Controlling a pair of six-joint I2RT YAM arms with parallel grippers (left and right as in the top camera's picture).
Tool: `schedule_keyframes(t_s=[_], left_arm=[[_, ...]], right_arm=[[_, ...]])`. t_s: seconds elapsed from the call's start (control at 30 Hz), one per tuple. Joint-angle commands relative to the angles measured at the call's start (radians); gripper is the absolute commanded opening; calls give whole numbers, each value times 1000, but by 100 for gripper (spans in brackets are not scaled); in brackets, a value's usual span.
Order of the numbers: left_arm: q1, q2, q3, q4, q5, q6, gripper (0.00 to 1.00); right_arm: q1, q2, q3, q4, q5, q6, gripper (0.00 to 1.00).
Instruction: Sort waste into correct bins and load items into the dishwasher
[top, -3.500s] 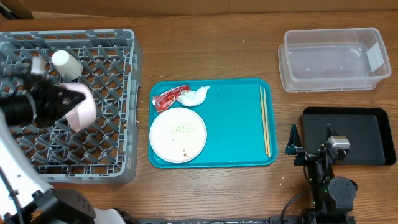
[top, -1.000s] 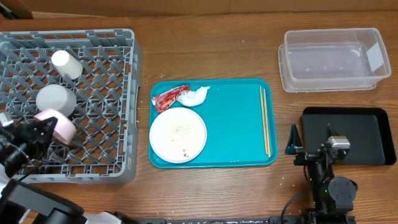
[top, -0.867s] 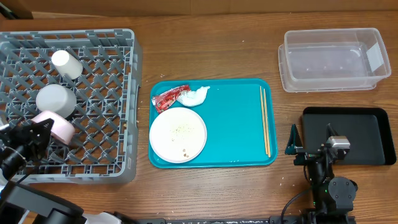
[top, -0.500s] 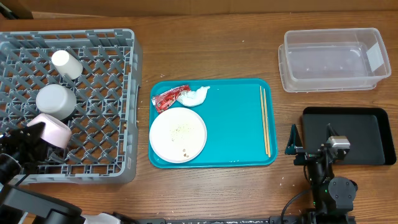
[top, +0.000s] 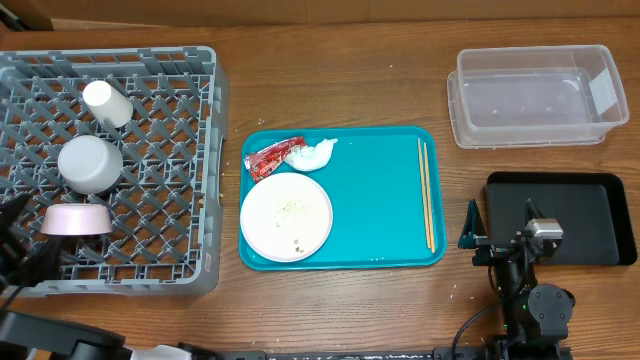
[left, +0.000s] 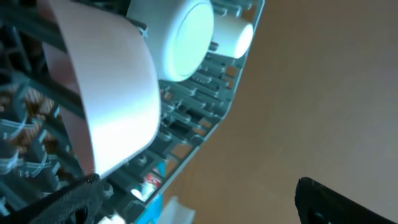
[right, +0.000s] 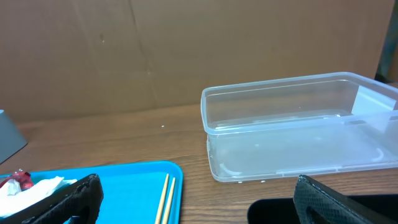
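Observation:
A pale pink bowl rests tilted in the grey dishwasher rack, beside a white bowl and a white cup. My left gripper is open at the rack's near-left edge, apart from the pink bowl, with nothing between its fingers. On the teal tray lie a white plate with crumbs, a red wrapper, a white napkin and chopsticks. My right gripper stands open and empty by the black tray.
A clear tub stands at the back right, also ahead in the right wrist view. The chopsticks lie at the teal tray's right side. A cardboard wall runs along the table's far edge.
My left gripper has opened and let go of the pink bowl, which now rests in the rack. The gripper has drawn back toward the near-left. The right arm has not moved.

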Motion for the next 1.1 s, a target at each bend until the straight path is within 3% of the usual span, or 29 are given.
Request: schedule_keyframes(t_s=[0.0,0.1,0.2,0.23,0.3,0.33,0.4,0.5,0.8,0.93,1.07], left_arm=[[20,-3,89,-61,28,-5,100],[17,-18,152,-119,29,26,100],[-8,-50,194,-129,27,64,89],[-24,-62,201,-119,26,87,72],[-66,-79,205,-85,-25,101,21],[-87,-82,205,-73,-69,101,4],[-145,-80,204,-71,-206,100,4],[-292,-73,188,-60,-541,40,4],[-497,-73,174,-49,-1000,-118,4],[-529,-73,139,-35,-1122,-200,4],[-532,-73,66,29,-1136,-206,4]], right_arm=[[3,-9,-11,7,9,-4,100],[3,-9,-11,7,9,-4,100],[3,-9,-11,7,9,-4,100],[3,-9,-11,7,9,-4,100],[3,-9,-11,7,9,-4,100],[3,-9,-11,7,9,-4,100],[3,-9,-11,7,9,-4,100],[3,-9,-11,7,9,-4,100],[3,-9,-11,7,9,-4,100],[3,-9,-11,7,9,-4,100],[3,-9,-11,7,9,-4,100]])
